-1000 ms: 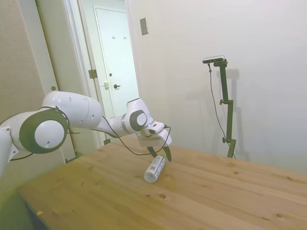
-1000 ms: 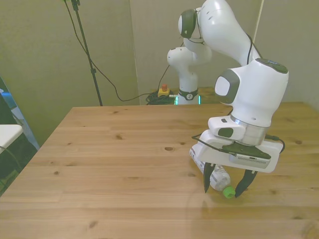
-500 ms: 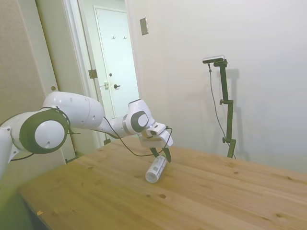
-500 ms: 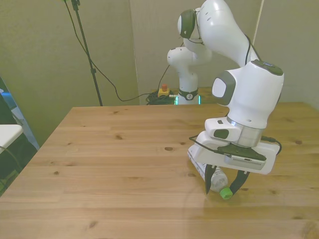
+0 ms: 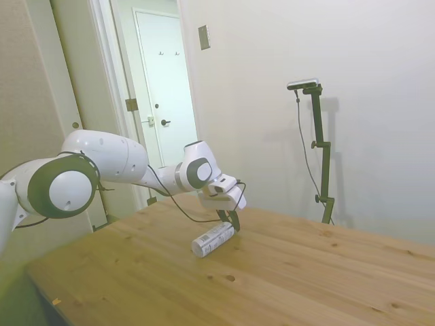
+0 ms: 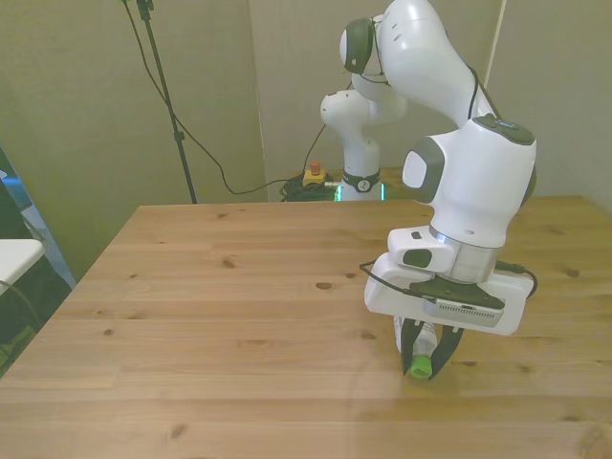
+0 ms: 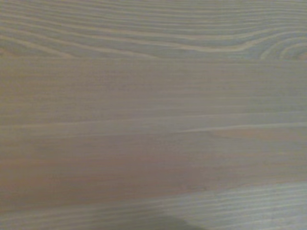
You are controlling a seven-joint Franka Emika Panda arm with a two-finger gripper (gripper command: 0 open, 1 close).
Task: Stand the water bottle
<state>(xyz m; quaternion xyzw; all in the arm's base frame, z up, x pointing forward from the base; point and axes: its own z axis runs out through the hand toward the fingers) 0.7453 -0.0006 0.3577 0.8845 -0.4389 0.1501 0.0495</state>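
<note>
Swung round since the earlier frame: water bottle [image 5: 212,240] [image 6: 425,346], lying on the wooden table [image 5: 285,278] [image 6: 220,316] [image 7: 153,115], gripper [image 5: 231,221] [image 6: 426,356] clamped near its green cap [image 6: 418,367].

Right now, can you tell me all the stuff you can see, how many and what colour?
Small clear plastic water bottle with white label and green screw cap: one, lying on its side on the table, neck end between the gripper's fingers.
Wooden table: one, light brown, under everything; the wrist view shows only its grain.
Door: one, white, shut, behind the arm in the side view.
Red button on a yellow box: one, beside the robot's base.
White arm: one, reaching over the table.
Gripper: one, dark fingers closed on the bottle.
</note>
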